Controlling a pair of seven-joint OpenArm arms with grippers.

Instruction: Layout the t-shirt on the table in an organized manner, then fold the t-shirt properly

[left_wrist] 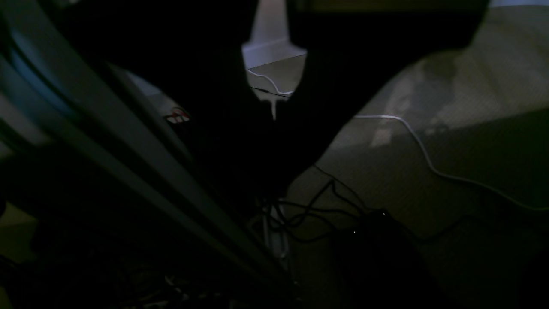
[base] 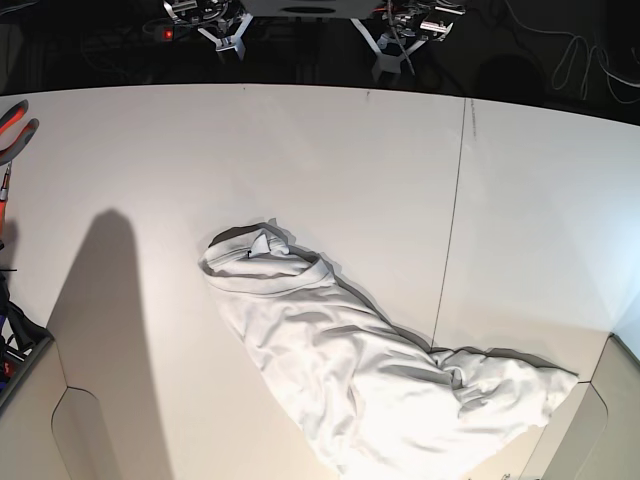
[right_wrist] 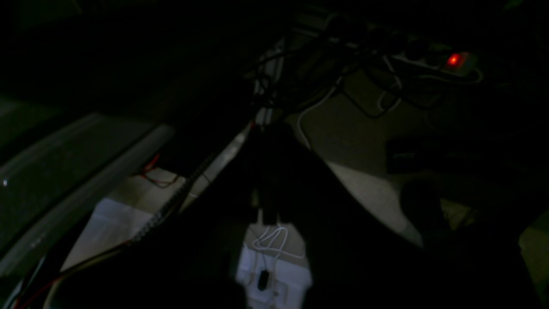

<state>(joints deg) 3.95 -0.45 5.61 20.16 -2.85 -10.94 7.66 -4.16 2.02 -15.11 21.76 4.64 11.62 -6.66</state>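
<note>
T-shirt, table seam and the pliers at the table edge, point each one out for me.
t-shirt (base: pixel 330 365), base view, on the middle of the crumpled body.
table seam (base: pixel 452 230), base view, midway along the dark line.
pliers (base: pixel 12 125), base view, on the red handles at the left edge.

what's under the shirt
The shirt lies crumpled on the white table, whose dark seam runs under its right part. Anything else beneath is hidden by the cloth.

T-shirt (base: pixel 370 370) bunched on table (base: pixel 300 160), right of centre, near front edge
</note>
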